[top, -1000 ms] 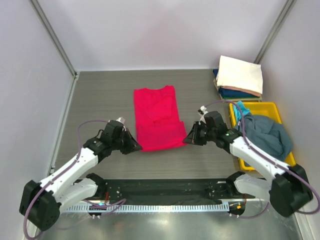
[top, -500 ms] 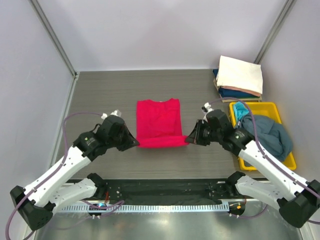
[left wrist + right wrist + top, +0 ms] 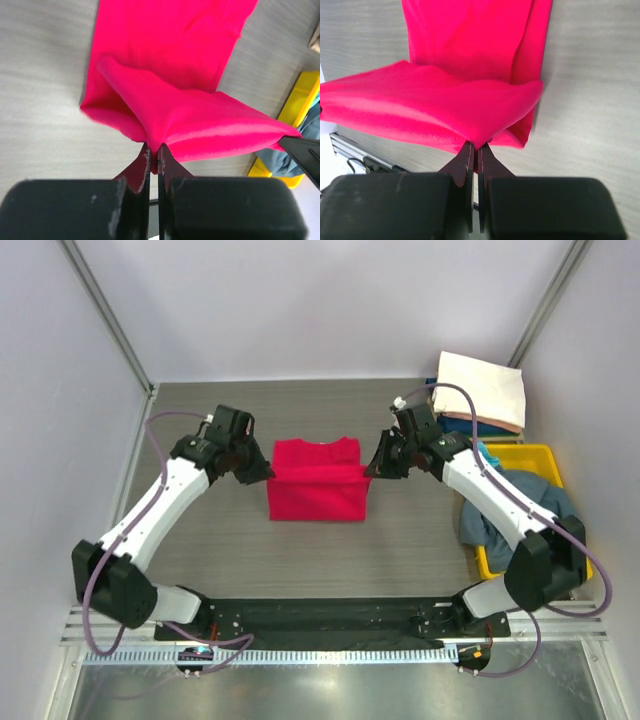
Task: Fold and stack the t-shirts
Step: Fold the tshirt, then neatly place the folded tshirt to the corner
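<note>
The crimson-pink t-shirt (image 3: 318, 490) lies mid-table with its near edge lifted and folded back over itself. My left gripper (image 3: 268, 472) is shut on its left corner, seen pinched in the left wrist view (image 3: 155, 147). My right gripper (image 3: 368, 471) is shut on the right corner, seen in the right wrist view (image 3: 476, 146). A cream-white folded shirt (image 3: 481, 388) tops a stack with a navy one (image 3: 470, 426) at the back right. A slate blue-grey shirt (image 3: 525, 508) and a teal one (image 3: 486, 455) lie bunched in the yellow tray (image 3: 535, 452).
The yellow tray sits at the right edge of the grey wood-grain table (image 3: 200, 420). White walls close the back and sides. A black rail (image 3: 330, 618) runs along the near edge.
Both grippers have carried the shirt's near edge away from the arm bases, toward the collar, doubling the shirt over. The visible cloth is now shorter.
</note>
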Controlling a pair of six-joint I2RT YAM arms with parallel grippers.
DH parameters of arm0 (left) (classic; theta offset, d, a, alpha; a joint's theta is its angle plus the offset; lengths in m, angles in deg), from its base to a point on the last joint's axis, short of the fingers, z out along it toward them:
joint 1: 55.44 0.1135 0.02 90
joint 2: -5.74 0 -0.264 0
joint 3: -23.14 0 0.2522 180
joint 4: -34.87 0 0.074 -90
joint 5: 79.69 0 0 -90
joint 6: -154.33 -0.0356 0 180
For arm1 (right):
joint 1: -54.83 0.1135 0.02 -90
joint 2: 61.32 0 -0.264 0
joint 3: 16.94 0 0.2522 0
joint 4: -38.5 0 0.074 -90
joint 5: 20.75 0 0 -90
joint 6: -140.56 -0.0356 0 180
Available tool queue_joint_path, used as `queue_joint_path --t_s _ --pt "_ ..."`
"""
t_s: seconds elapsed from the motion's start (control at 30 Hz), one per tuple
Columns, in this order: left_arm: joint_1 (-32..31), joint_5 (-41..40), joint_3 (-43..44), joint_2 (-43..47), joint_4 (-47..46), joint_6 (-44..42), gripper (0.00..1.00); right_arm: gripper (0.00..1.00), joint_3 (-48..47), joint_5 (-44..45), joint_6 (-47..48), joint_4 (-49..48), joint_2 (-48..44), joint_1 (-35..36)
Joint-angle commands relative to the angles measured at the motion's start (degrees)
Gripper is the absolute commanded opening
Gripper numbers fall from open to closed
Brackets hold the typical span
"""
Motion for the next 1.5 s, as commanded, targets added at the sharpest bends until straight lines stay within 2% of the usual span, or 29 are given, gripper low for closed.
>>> queue_joint_path --t_s 0.0,0.17,0.23,0.3,0.33,0.37,0.4,0.43,0.47,0.5,0.53,0.6,0.63,0.67,0.7,0.77,0.87,0.9,0.93,1.0,1.03,1.17,1.3,1.47 --pt "4.0 3.8 5.4 -6.5 -2.3 -4.6 0.0 0.01 -5.8 -1.5 4.4 -1.0 4.9 -3.5" --pt "8.7 7.9 14.3 -19.1 -2.4 -7.1 0.0 0.01 -15.3 -4.4 6.2 -1.6 15.5 -6.1" --pt "10.7 9.6 20.6 -26.8 -1.9 -8.4 0.0 0.01 -18.9 -5.7 6.7 -1.4 21.8 -6.9" --pt "12.1 12.8 26.1 -32.4 -0.5 -8.6 0.0 0.01 -25.5 -6.3 7.4 -0.6 26.3 -7.5" --pt "13.4 14.5 31.6 -35.5 0.0 -8.8 0.01 0.01 -28.1 -6.6 7.5 1.1 29.2 -7.8" --pt "14.0 17.4 34.4 -41.1 0.1 -9.4 0.03 0.01 -33.2 -7.0 7.6 1.6 33.9 -8.3" --pt "14.8 17.3 37.8 -44.5 1.0 -9.6 0.19 0.12 -36.3 -7.6 8.5 2.4 36.8 -8.7" --pt "15.2 17.5 47.3 -47.8 6.4 -10.0 0.32 0.38 -39.6 -8.2 9.1 4.5 39.3 -9.0" --pt "15.6 18.6 51.2 -54.1 8.5 -11.0 0.49 0.73 -45.9 -6.7 9.7 6.2 43.8 -9.2" --pt "15.9 21.0 55.8 -56.6 10.5 -11.5 0.71 0.86 -48.8 -5.8 10.4 8.1 45.2 -9.2" --pt "16.2 21.2 61.7 -58.5 14.8 -12.0 0.81 0.98 -50.8 -5.1 11.5 10.2 46.0 -9.3" --pt "16.1 20.9 63.9 -59.7 17.3 -14.4 0.91 1.0 -48.4 -3.1 11.9 9.9 43.7 -9.5" --pt "16.1 20.2 62.8 -58.1 17.1 -15.2 0.91 1.0 -45.8 -2.9 11.9 7.0 41.6 -9.4" --pt "16.1 19.6 56.7 -55.9 16.0 -15.5 0.91 1.0 -39.0 -3.0 11.6 4.5 39.7 -9.5" --pt "16.3 19.0 53.2 -50.4 14.4 -15.9 0.92 1.0 -35.6 -4.7 11.2 1.8 35.9 -9.7" --pt "16.4 17.8 42.2 -45.3 10.0 -16.1 0.91 1.0 -27.6 -7.9 10.9 -5.3 33.5 -10.2" --pt "16.4 16.4 32.9 -34.8 8.5 -16.9 0.88 1.0 -23.4 -10.1 11.2 -8.1 32.7 -10.7" --pt "16.3 16.4 25.6 -32.2 7.7 -17.2 0.87 1.0 -23.0 -10.3 11.2 -8.5 33.1 -10.8" --pt "16.3 16.4 22.4 -26.1 6.3 -18.1 0.86 1.0 -22.6 -11.6 11.3 -9.7 34.2 -10.9" --pt "16.3 14.2 15.7 -20.5 5.8 -18.8 0.87 1.0 -22.3 -12.8 11.2 -10.7 35.8 -10.9" --pt "16.3 13.3 10.0 -14.6 5.8 -20.0 0.87 1.0 -22.3 -13.8 11.1 -11.7 37.7 -10.9" --pt "16.4 9.3 0.4 -2.4 8.0 -21.7 0.87 1.0 -22.9 -15.3 11.0 -15.9 43.2 -10.9" --pt "16.3 9.9 -6.4 6.7 9.3 -23.9 0.88 1.0 -23.3 -17.7 10.5 -18.1 48.8 -10.6" --pt "16.4 7.1 -10.1 14.8 13.0 -25.5 0.89 0.9 -15.8 -21.6 5.4 -25.0 49.6 -7.0"
